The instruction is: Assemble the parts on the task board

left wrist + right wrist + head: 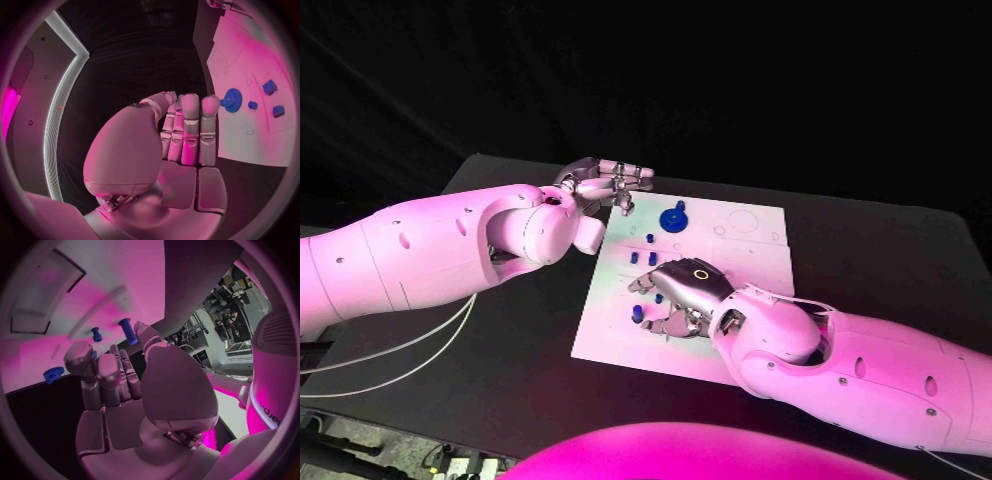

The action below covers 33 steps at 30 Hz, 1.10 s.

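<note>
Small blue plastic parts [651, 257] stand on the flat white task board [747, 250], mid-counter.
Likely light, rigid, slippery: pinch sides. Left robot hand [606, 180] curled, apparently empty; right robot hand [678, 296] grip unclear.

Readable text: you get one partial mark | Where: white arm casing [267, 385] at the edge of the right wrist view | Characters: dark lettering running sideways, too cut off to read | Task board [747, 250]: faint outlines, no legible words or numbers.
</note>
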Tool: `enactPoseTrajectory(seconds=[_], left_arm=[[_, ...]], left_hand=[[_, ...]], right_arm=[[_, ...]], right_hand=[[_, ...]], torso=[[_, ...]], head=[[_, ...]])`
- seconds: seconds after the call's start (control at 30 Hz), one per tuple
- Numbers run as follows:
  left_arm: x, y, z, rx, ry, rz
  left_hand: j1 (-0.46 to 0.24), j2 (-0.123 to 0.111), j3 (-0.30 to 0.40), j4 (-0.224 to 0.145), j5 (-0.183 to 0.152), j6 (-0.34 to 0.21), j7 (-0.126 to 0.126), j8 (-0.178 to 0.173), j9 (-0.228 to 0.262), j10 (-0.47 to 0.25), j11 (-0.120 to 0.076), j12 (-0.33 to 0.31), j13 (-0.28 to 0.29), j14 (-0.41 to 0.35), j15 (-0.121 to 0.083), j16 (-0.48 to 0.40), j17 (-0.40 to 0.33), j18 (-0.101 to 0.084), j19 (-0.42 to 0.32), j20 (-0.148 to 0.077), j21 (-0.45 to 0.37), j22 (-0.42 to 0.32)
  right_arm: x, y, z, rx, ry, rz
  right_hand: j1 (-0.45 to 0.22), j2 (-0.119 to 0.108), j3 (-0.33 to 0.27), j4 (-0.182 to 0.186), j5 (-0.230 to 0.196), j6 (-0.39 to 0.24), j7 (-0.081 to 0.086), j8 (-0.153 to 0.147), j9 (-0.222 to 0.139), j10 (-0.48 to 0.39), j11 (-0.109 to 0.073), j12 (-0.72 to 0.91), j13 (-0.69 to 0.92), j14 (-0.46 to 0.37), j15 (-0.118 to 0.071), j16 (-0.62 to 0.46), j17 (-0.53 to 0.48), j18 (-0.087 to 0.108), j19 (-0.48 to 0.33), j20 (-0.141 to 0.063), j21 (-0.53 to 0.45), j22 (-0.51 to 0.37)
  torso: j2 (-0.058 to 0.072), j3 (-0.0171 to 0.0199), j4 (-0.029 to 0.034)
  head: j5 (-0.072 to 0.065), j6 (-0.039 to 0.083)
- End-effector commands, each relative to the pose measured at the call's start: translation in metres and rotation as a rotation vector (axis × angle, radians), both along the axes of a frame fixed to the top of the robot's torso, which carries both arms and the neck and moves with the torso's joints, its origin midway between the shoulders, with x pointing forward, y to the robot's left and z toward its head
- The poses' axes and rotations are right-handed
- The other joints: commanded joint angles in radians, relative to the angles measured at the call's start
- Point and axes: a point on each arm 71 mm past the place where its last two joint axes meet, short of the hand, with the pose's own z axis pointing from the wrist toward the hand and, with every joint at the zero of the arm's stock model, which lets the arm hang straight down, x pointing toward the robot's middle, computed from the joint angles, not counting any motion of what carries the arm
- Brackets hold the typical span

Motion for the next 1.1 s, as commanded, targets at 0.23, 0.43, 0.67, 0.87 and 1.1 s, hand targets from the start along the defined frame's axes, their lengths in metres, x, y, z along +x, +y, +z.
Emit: enactPoseTrajectory(seconds=[0.23, 0.43, 0.67, 0.87, 1.1], left_arm=[[0.000, -0.001, 0.000, -0.009, 0.001, -0.015], [0.000, 0.000, 0.000, -0.006, 0.003, -0.012], [-0.002, 0.002, -0.002, -0.003, 0.005, -0.012], [-0.003, 0.002, -0.003, -0.002, 0.006, -0.013], [-0.003, 0.002, -0.003, -0.001, 0.007, -0.014]], left_hand=[[0.000, 0.007, -0.003, -0.002, 0.003, 0.001, 0.001, 0.001, -0.002, -0.007, -0.001, 0.002, 0.001, -0.006, -0.002, -0.005, -0.001, 0.014, 0.002, 0.003, -0.005, -0.001], [0.000, 0.008, -0.003, -0.003, 0.003, 0.001, 0.001, 0.001, -0.002, -0.008, -0.001, 0.003, 0.001, -0.006, -0.002, -0.005, -0.001, 0.014, 0.002, 0.003, -0.005, -0.001], [0.000, 0.008, -0.004, -0.003, 0.003, 0.001, 0.001, 0.001, -0.002, -0.008, -0.001, 0.003, 0.001, -0.006, -0.002, -0.005, 0.000, 0.014, 0.003, 0.003, -0.005, -0.001], [0.000, 0.008, -0.004, -0.003, 0.003, 0.001, 0.001, 0.001, -0.002, -0.008, -0.001, 0.003, 0.001, -0.006, -0.002, -0.005, 0.000, 0.014, 0.003, 0.003, -0.005, -0.001], [0.000, 0.008, -0.004, -0.003, 0.003, 0.001, 0.001, 0.001, -0.002, -0.008, -0.001, 0.003, 0.001, -0.006, -0.002, -0.005, 0.000, 0.014, 0.003, 0.003, -0.005, -0.001]], right_arm=[[0.004, -0.035, 0.033, 0.123, -0.037, -0.041], [0.028, -0.108, 0.045, 0.136, 0.135, -0.272], [0.023, -0.166, 0.038, 0.081, 0.225, -0.451], [0.005, -0.188, 0.027, 0.004, 0.220, -0.521], [-0.006, -0.194, 0.013, -0.061, 0.227, -0.566]], right_hand=[[0.072, 0.033, -0.088, 0.076, 0.007, 0.037, 0.022, 0.021, 0.014, 0.023, -0.023, 0.138, 0.016, 0.026, -0.017, 0.026, 0.033, -0.001, 0.041, -0.015, 0.042, 0.076], [0.028, 0.066, -0.083, 0.119, 0.016, 0.159, 0.008, 0.070, 0.038, 0.307, -0.072, 0.260, 0.065, 0.076, -0.054, 0.108, 0.162, -0.035, 0.124, -0.043, 0.243, 0.144], [-0.102, 0.053, -0.181, 0.188, 0.091, 0.234, -0.044, 0.103, 0.074, 0.486, -0.122, 0.717, 0.548, 0.113, -0.098, 0.212, 0.332, -0.068, 0.186, -0.089, 0.426, 0.208], [-0.115, 0.082, -0.253, 0.200, 0.082, 0.243, -0.051, 0.122, 0.138, 0.492, -0.128, 1.118, 1.052, 0.125, -0.099, 0.275, 0.448, -0.082, 0.207, -0.096, 0.501, 0.228], [-0.144, 0.084, -0.284, 0.203, 0.085, 0.236, -0.051, 0.127, 0.167, 0.502, -0.125, 1.173, 1.138, 0.132, -0.100, 0.296, 0.491, -0.087, 0.215, -0.092, 0.528, 0.235]], torso=[[-0.001, -0.0012, -0.0005], [-0.005, -0.0031, -0.0082], [-0.010, -0.0015, -0.0187], [-0.012, -0.0024, -0.0255], [-0.014, -0.0025, -0.0270]], head=[[-0.021, 0.011], [-0.071, 0.025], [-0.112, 0.031], [-0.132, 0.029], [-0.149, 0.031]])
